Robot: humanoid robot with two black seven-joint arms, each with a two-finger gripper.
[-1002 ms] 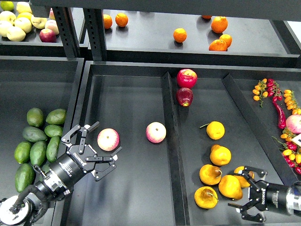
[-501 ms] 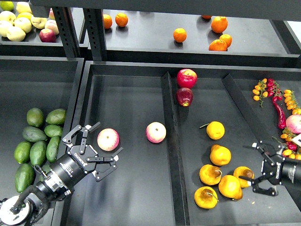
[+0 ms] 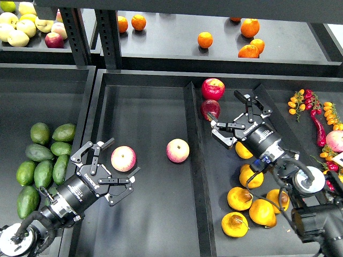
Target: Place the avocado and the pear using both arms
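The left fingers (image 3: 111, 167) were spread wide and empty, hovering low over the black middle tray (image 3: 144, 214), just beside a pink-red apple (image 3: 123, 158) that lay at their upper tips without being gripped. A second pink-red apple (image 3: 177, 150) sat further right in the same tray, near the raised divider (image 3: 194, 160). The right fingers (image 3: 236, 113) were likewise released and held nothing; they hung over the next compartment, pointing up and left, close to a dark red apple (image 3: 210, 109) and a brighter red apple (image 3: 213, 88) at the back of that section.

The avocados lay in a cluster in the left bin (image 3: 48, 91), close beside the left fingers and well apart from the right fingers. The dark green elongated avocado (image 3: 39, 152) rested in the middle of that cluster, touching lighter green ones (image 3: 64, 132) around it.

The pears were grouped in the right compartment, below and behind the right arm. One pear (image 3: 244, 151) was partly hidden under the wrist, another pear (image 3: 251, 176) sat just below it, and four more (image 3: 239, 198) lay toward the front edge. On the rear shelf (image 3: 171, 48) oranges (image 3: 204, 39) were scattered, and pale yellow apples (image 3: 19, 27) were heaped at the far left. Small chillies and tomatoes (image 3: 316, 115) filled the far right bin.
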